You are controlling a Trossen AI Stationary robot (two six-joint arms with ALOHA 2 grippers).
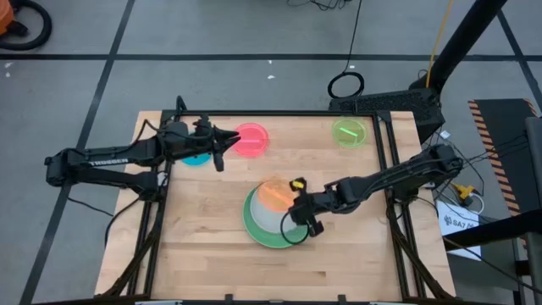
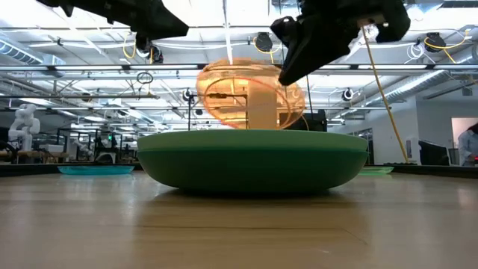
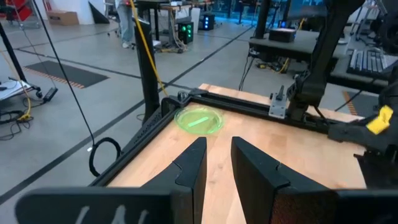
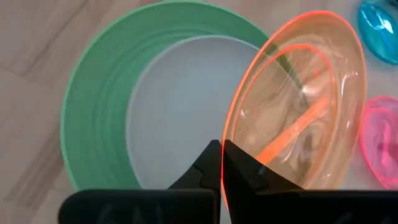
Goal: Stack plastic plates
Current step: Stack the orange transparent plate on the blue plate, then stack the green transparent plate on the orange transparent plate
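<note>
A large green plate (image 1: 254,222) lies on the table's middle, and a pale blue plate (image 4: 180,112) lies inside it. My right gripper (image 1: 298,210) is shut on a small orange plate (image 1: 273,193) over this stack. The orange plate also shows in the low view (image 2: 250,93). My left gripper (image 1: 222,151) hovers open and empty at the far left, between a pink-red plate (image 1: 251,139) and a translucent blue plate (image 1: 196,158), both flat on the table. A yellow-green plate (image 1: 349,131) lies at the far right. My right gripper pinches the orange plate's rim (image 4: 231,140) between its two fingers, one on the plate's inner face and one on its outer. The fingers come slanting down from the table's right. The plate stands steeply tilted over the stack. The green plate's rim hides whether its lower edge touches.
The table's black frame rail (image 3: 249,102) runs along the far and right edges. Bare wood lies at the near side of the table (image 1: 279,271). The other large plates do not show on their own.
</note>
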